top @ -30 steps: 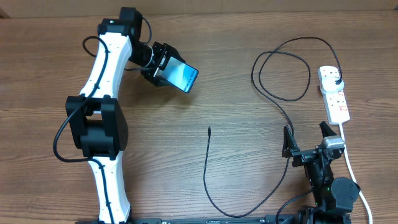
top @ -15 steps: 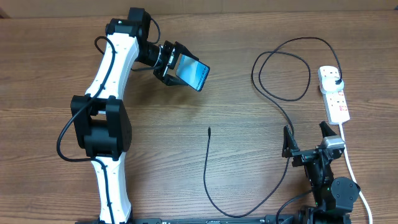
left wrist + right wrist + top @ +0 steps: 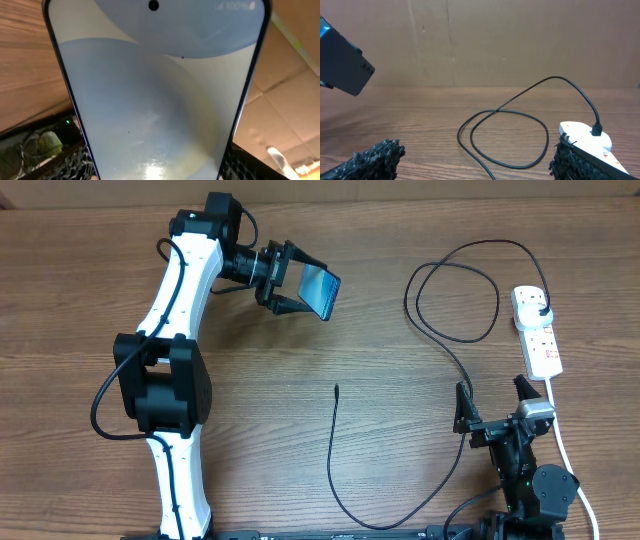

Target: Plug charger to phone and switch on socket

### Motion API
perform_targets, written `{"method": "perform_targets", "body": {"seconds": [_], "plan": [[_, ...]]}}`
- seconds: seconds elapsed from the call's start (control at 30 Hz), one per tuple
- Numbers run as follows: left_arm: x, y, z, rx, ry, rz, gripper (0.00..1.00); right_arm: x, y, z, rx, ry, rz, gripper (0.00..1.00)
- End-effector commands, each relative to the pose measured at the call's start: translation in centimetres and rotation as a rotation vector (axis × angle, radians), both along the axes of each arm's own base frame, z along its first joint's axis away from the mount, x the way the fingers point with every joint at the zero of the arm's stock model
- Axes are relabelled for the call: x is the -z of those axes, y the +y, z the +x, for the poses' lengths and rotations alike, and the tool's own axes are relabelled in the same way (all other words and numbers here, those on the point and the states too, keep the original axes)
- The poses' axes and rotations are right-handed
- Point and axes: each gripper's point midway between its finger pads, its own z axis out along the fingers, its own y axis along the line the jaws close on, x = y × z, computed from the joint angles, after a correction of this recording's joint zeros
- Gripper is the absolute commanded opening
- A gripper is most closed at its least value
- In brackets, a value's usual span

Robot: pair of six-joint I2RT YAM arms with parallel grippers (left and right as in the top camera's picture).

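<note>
Left arm (image 3: pixel 178 285) extended forward, left pincer (image 3: pixel 305 283) clamped on the phone (image 3: pixel 325 290), right pincer (image 3: pixel 491 395) spread wide

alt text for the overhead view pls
The left gripper holds the lit phone above a wooden table. The black charger lies loose mid-table, its plug in the white socket at right; the right gripper is open nearby.

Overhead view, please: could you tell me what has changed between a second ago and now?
The left pincer, keeping its hold on the phone, carried it rightward and slightly toward the far edge, and turned it so the screen shows more edge-on. Nothing was grasped or released. The right pincer stayed open and still near the front; the charger and the socket lie unchanged.
</note>
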Motion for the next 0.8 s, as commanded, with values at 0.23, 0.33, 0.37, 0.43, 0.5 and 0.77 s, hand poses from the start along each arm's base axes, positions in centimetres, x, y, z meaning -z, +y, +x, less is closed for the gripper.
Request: {"method": "perform_targets", "body": {"seconds": [0.23, 0.33, 0.37, 0.43, 0.5, 0.77], "plan": [[-5.5, -0.9, -0.9, 0.033, -0.051, -0.189, 0.04, 0.2, 0.0, 0.0, 0.003, -0.002, 0.003, 1.00], [-5.8, -1.0, -0.9, 0.035, -0.050, -0.206, 0.04, 0.2, 0.0, 0.0, 0.003, -0.002, 0.003, 1.00], [-5.8, -1.0, -0.9, 0.034, -0.049, -0.205, 0.04, 0.2, 0.0, 0.0, 0.003, -0.002, 0.003, 1.00], [-5.8, -1.0, -0.9, 0.034, -0.049, -0.205, 0.04, 0.2, 0.0, 0.0, 0.003, -0.002, 0.003, 1.00], [-5.8, -1.0, -0.9, 0.034, -0.049, -0.205, 0.04, 0.2, 0.0, 0.0, 0.003, -0.002, 0.003, 1.00], [-5.8, -1.0, -0.9, 0.035, -0.049, -0.206, 0.04, 0.2, 0.0, 0.0, 0.003, -0.002, 0.003, 1.00]]}}
